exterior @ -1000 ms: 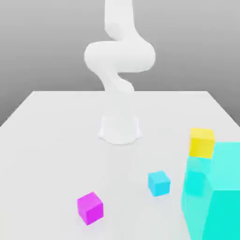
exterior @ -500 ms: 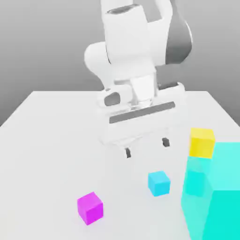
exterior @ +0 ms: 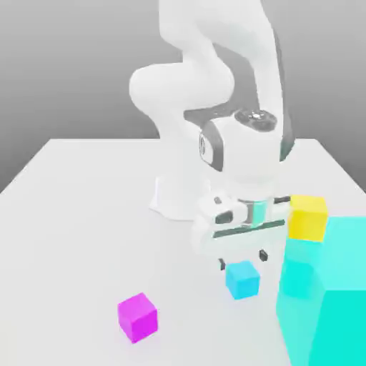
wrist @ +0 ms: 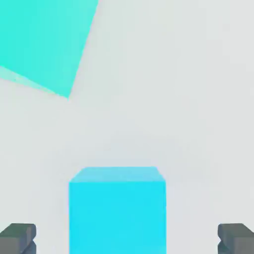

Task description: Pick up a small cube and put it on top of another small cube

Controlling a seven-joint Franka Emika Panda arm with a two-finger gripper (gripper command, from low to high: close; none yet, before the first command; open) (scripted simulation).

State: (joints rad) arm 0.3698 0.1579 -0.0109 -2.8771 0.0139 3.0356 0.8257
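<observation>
Plain white table [exterior: 78,214] under a flat grey backdrop, sim render. White Panda arm [exterior: 214,78] folds down from its base at the table's far-centre, wrist pointing straight down. Gripper [exterior: 242,259] hovers just above the small sky-blue cube [exterior: 242,279] – jaws spread wide, nothing held, dark fingertips [exterior: 264,254] apart and short of touching the cube. Hand view agrees: sky-blue cube [wrist: 117,208] sits centred between the two fingertips [wrist: 19,237], clear gap on both sides. Cube rests flat on the table, towards the near edge, right of centre in the exterior view. Magenta cube [exterior: 137,316] lies well apart, nearer the front and towards the exterior view's left, also flat on the table. Huge turquoise block [exterior: 325,293] fills the near corner on the exterior view's right, just beside the sky-blue cube but not touching – its corner shows in the hand view too [wrist: 39,42]. Yellow cube [exterior: 308,216] sits on top of the turquoise block, next to the gripper body.
</observation>
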